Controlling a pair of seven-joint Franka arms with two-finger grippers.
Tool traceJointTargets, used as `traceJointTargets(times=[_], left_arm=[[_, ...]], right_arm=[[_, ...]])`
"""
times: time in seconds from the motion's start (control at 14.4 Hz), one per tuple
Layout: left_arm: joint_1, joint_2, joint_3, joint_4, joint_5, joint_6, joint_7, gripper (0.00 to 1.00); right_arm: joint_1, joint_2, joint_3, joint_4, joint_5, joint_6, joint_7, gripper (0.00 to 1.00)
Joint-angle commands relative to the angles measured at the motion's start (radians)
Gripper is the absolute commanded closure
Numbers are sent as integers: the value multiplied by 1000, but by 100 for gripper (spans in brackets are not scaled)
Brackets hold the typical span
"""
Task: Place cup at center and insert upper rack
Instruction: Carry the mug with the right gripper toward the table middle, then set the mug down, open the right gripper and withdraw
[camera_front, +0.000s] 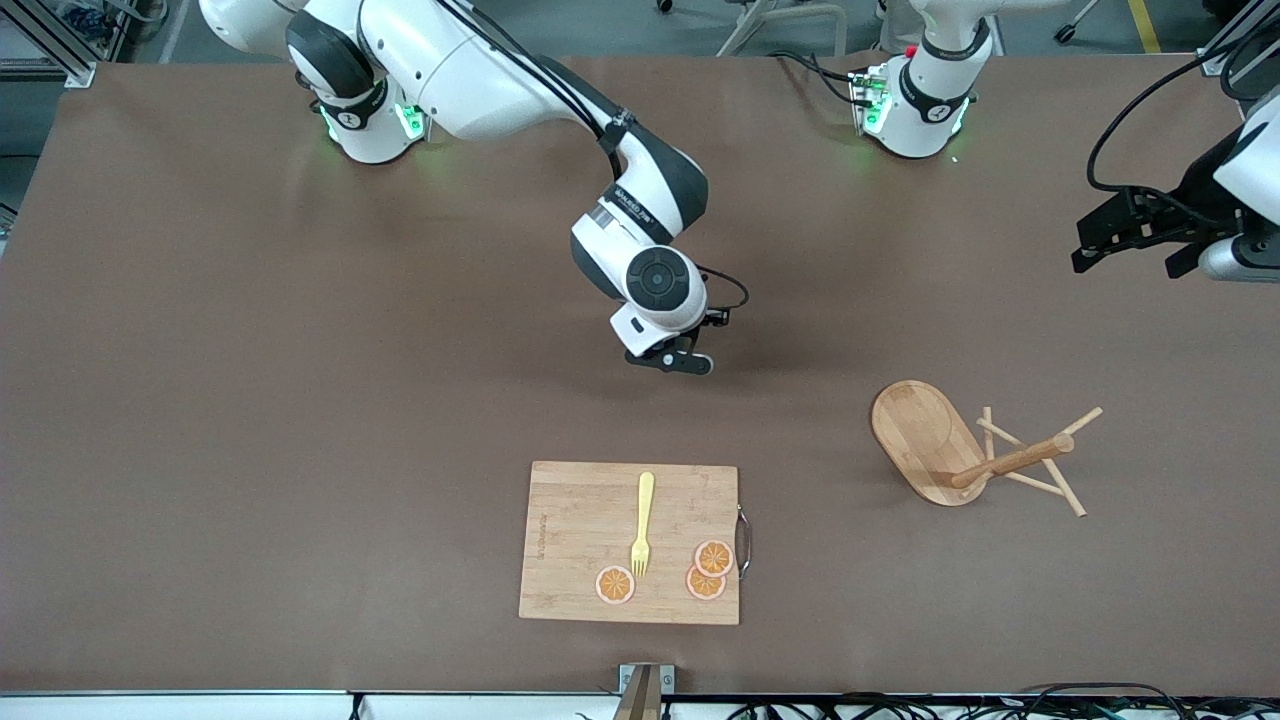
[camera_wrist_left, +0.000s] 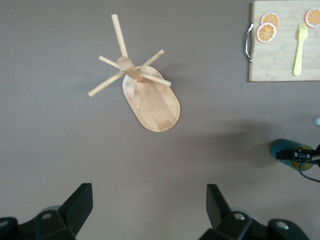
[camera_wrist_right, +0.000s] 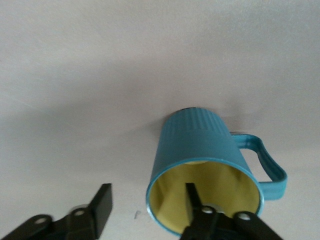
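Note:
The teal cup with a yellow inside and a side handle stands upright on the table near its middle. My right gripper is open and low over the cup, with one finger inside the cup and the other outside its wall. In the front view the right gripper hides the cup. The cup also shows in the left wrist view. The wooden mug tree stands upright toward the left arm's end, also seen in the left wrist view. My left gripper is open, empty and raised, and is moving.
A bamboo cutting board lies nearer to the front camera than the cup. On it are a yellow fork and three orange slices. It has a metal handle on the side toward the mug tree.

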Motion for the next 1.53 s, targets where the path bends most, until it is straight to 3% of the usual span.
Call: traceJointTargets(times=[0.0,0.21,0.42,0.56,0.9,1.25,1.46], left_arm=[[-1,-14,-30,-2,-16,-23,-11,0],[-1,-24,-76,-5,-33,-54,-56,0],[0,-24,-128,-16,-65,-63,-155,0],[-1,-24,-176,-22,-68,-63,-214,0],[-4,-11,-367,-23,-65,-34,-437,0],[-12,-4,-559,-92,-48,118,-703,0],[-117,24,-618,-163,66,274,-942,0]], right_arm=[[-13,-54,1,10,20,-39,25,0],[-108,-151,-12,59,14,-227,25,0],[-289,-261,-19,57,11,-314,-8,0],[-407,-306,-22,56,-15,-390,-161,0],[-665,-366,-19,56,-114,-435,-326,0],[-860,-401,-23,56,-149,-541,-623,0],[-927,-435,-38,57,-190,-538,-835,0]])
